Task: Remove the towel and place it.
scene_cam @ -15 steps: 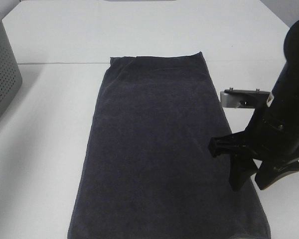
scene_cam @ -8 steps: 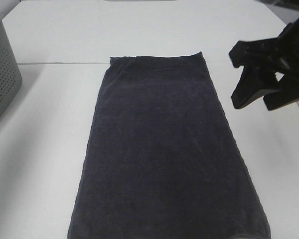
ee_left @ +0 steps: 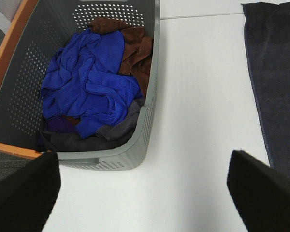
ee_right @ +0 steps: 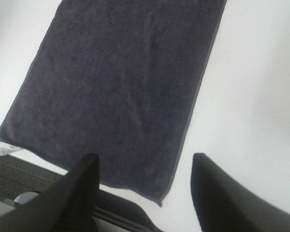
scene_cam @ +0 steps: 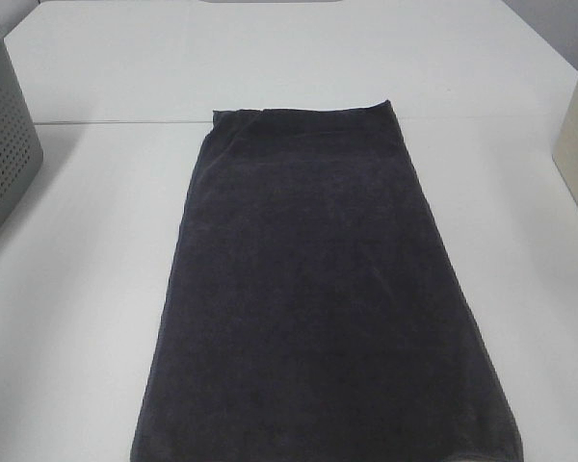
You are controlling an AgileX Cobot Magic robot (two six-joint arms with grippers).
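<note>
The towel (scene_cam: 318,289) is laid flat down the middle of the bench (scene_cam: 77,289), its end at the near edge. The basket (ee_left: 150,96) of cloths (ee_left: 87,87) sits at the left edge. Left gripper (ee_left: 145,186) and right gripper (ee_right: 145,193) are spread, nothing held.

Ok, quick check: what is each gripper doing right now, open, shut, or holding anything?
Left gripper: jaws open, holding nothing, above the table between basket and towel.
Right gripper: jaws open, holding nothing, above the towel.
</note>
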